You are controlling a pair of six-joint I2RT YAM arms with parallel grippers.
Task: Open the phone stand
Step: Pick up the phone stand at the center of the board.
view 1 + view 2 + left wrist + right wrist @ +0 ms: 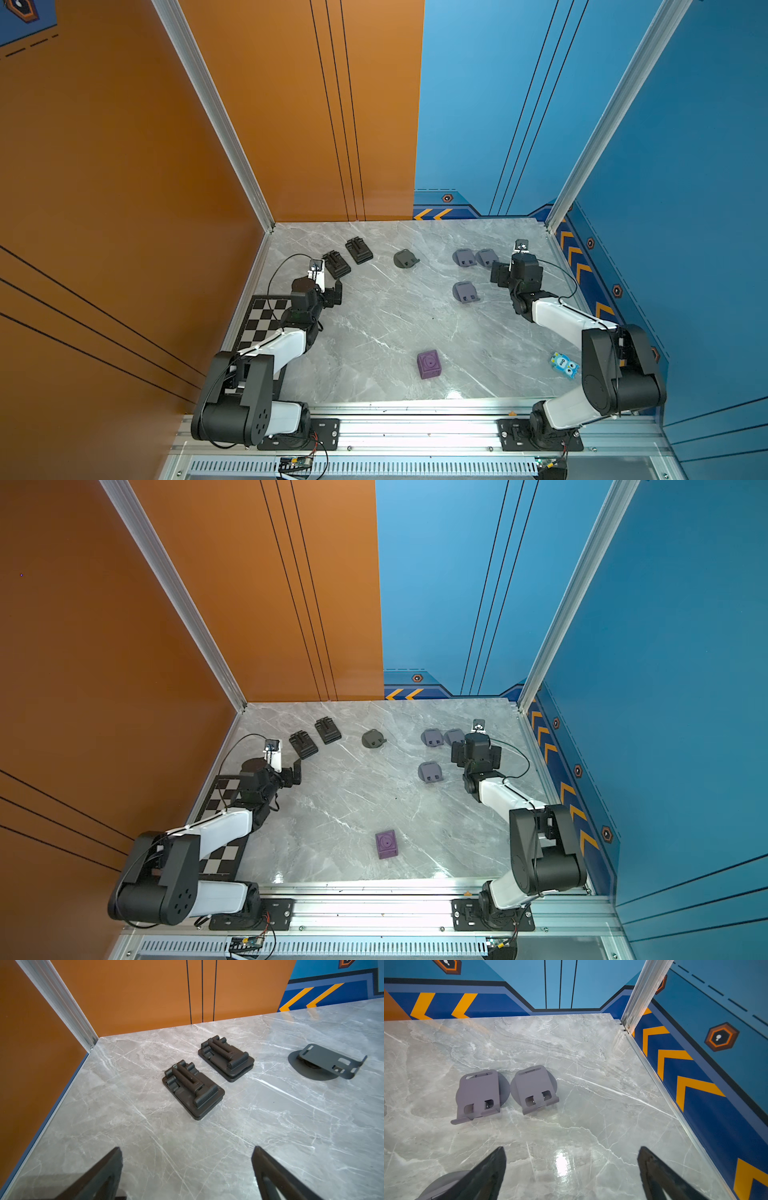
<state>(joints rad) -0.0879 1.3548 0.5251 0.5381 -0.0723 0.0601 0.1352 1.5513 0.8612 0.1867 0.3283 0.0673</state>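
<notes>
Two black folded phone stands [193, 1089] [226, 1058] lie flat side by side at the back left of the table, also seen in a top view [336, 264] [359, 250]. My left gripper [187, 1151] hovers open a short way in front of the nearer one, empty, and shows in both top views [330, 291] [291, 773]. A dark grey stand on a round base [405, 259] sits mid-back. Two lilac stands [478, 1095] [534, 1087] lie ahead of my open, empty right gripper [571, 1151]. A third lilac stand [465, 292] lies beside its left finger.
A purple cube [429, 364] stands near the front middle. A blue owl toy [564, 365] lies at the front right beside the right arm. A checkerboard [262, 320] lies under the left arm. Walls close the table on the left, back and right.
</notes>
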